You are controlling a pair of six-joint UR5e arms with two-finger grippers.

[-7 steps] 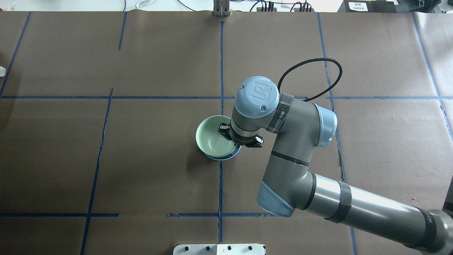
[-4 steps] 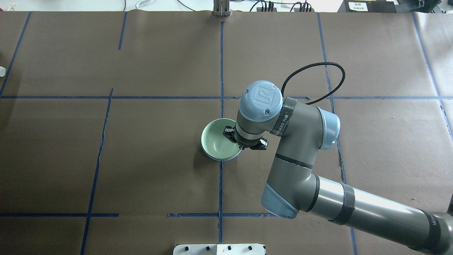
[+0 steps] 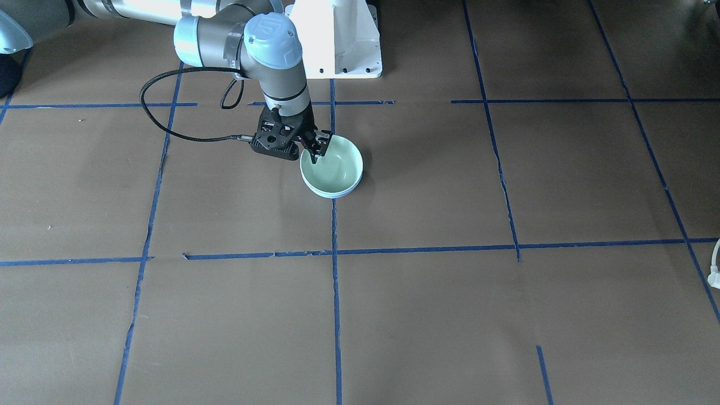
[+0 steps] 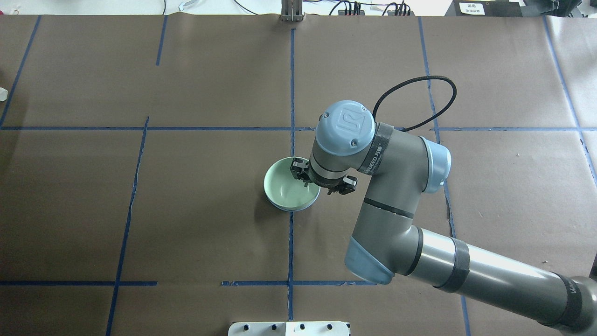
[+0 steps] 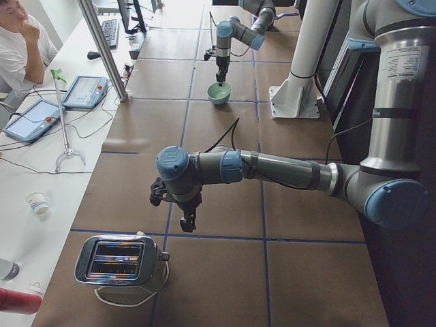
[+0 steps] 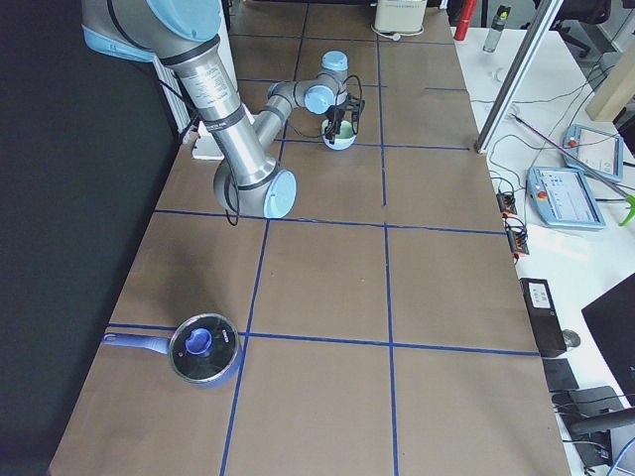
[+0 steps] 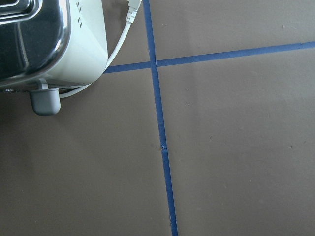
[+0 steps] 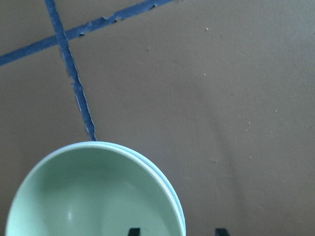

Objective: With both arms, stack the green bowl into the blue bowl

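I judge the task to be almost finished. The green bowl [image 4: 289,189] sits inside the blue bowl [image 4: 291,209], near the middle of the bench [image 4: 186,210], on a blue tape line. Of the blue bowl I see only a thin crescent of rim under the green one, so the two look well nested and about level.

The right end effector [image 3: 315,153] hangs over the right edge of the stack in the top view. In the right wrist view its two fingertips [image 8: 133,231] stand apart, with the green rim between them and a gap on each side. So I read it as released and holding nothing.

The left end effector [image 5: 188,221] is well apart from the bowls, at the other end of the bench beside a toaster [image 5: 119,259]. It shows only in the side view, so I cannot tell if its jaws are apart or together.

I think what is left is to lift the right arm [image 4: 396,186] straight up, without catching the rim, and to retract it.

My count is one green bowl, one blue bowl, two arms, one toaster and one lidded saucepan [image 6: 203,347].
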